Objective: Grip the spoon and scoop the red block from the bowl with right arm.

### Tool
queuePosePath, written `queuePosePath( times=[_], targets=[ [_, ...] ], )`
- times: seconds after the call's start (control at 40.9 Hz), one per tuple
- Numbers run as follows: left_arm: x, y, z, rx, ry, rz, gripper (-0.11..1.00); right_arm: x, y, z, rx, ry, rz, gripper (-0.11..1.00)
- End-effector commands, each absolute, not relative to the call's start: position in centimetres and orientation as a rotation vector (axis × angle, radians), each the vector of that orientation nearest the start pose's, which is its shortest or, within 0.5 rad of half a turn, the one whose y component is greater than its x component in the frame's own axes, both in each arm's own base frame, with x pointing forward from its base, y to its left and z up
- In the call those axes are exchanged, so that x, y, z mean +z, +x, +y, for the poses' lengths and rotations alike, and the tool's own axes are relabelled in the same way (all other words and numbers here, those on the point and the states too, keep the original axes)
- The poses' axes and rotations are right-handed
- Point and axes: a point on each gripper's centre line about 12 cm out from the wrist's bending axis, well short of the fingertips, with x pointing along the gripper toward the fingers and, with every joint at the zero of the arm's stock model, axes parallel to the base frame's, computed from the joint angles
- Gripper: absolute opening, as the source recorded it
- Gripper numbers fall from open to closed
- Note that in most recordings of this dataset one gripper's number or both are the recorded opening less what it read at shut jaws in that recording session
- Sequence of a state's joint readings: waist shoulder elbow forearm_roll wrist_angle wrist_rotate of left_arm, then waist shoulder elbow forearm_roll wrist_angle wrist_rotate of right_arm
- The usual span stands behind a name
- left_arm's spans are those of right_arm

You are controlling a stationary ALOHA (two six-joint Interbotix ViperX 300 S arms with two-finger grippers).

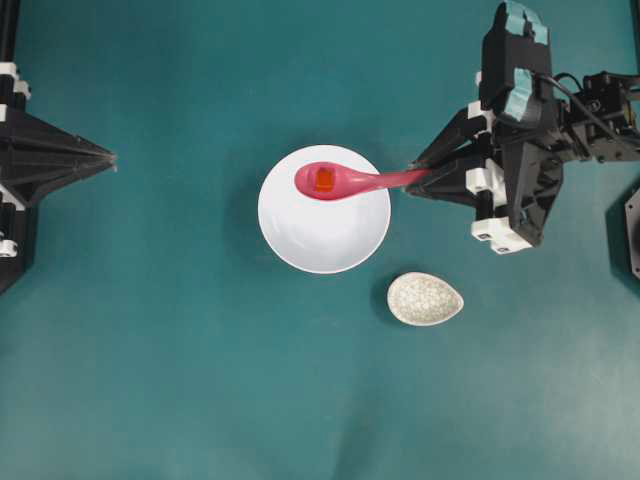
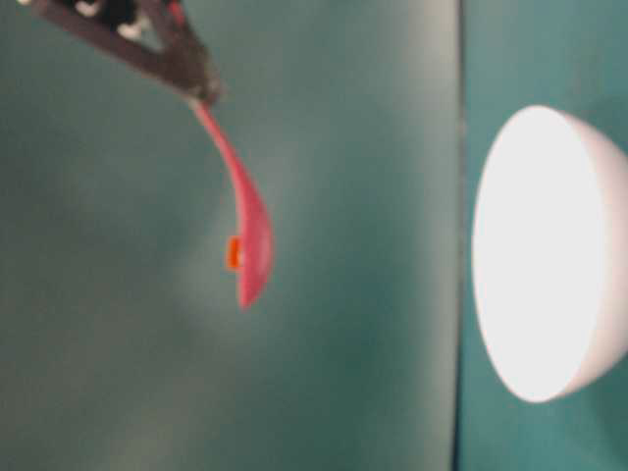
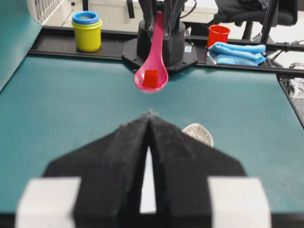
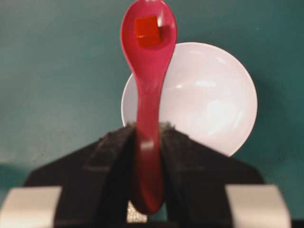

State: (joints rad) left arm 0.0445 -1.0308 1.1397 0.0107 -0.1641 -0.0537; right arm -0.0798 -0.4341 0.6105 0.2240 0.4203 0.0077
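Note:
My right gripper [image 1: 415,170] is shut on the handle of the pink-red spoon [image 1: 345,181], and both black fingers press its sides in the right wrist view [image 4: 148,130]. The spoon is lifted above the white bowl [image 1: 330,235], scoop pointing left. The red block [image 1: 324,180] sits inside the scoop [image 4: 147,31]. From table level the spoon [image 2: 250,235] hangs in the air well away from the bowl [image 2: 549,255]. My left gripper [image 1: 110,157] is at the left edge, its fingers closed together and holding nothing [image 3: 149,116].
A small speckled egg-shaped dish [image 1: 425,298] lies on the teal table right of and in front of the bowl. In the left wrist view, stacked cups [image 3: 87,29], a red cup [image 3: 219,34] and a blue cloth [image 3: 237,52] sit beyond the table's far edge.

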Motion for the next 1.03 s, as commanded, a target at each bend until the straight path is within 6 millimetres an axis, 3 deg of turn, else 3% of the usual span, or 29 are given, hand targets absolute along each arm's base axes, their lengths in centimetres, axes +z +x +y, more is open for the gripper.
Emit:
queuePosePath(
  times=[0.0,1.001],
  targets=[
    [31.79,19.08,0.88,0.044,-0.036,-0.084,0.0,31.95,32.32,-1.49,-0.048,0.249,0.549,0.23],
    [31.67,19.2,0.89,0.044,-0.034,-0.077,0.0,31.84,32.27,-1.56,-0.05,0.233,0.554,0.23]
  ],
)
